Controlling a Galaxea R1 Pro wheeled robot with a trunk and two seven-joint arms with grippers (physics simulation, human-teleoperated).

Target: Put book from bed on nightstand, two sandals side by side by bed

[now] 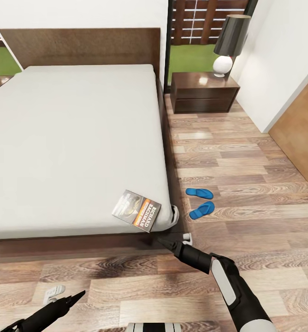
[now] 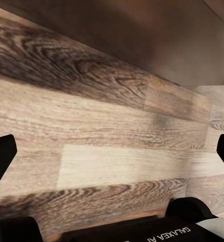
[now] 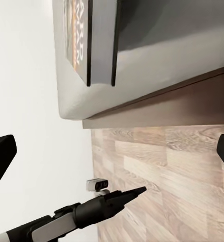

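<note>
Wood plank floor point(image 1: 246, 157) runs along the bed point(image 1: 71, 138), whose near corner carries the book point(image 1: 136, 210), partly overhanging the edge and so easy to reach from the foot. Just below it hangs the right gripper point(image 1: 165, 241), fingers apart in its wrist view. Low over bare floor, the left gripper point(image 1: 78, 295) is likewise spread. Both sandals point(image 1: 200, 201) lie splayed beside the bed. A lamp point(image 1: 229, 44) shares the nightstand point(image 1: 204, 92) top (room remains); its drawers look closed.

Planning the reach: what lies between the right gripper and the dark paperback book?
Head view: dark bed-frame edge and white mattress corner, between right gripper and book.
</note>
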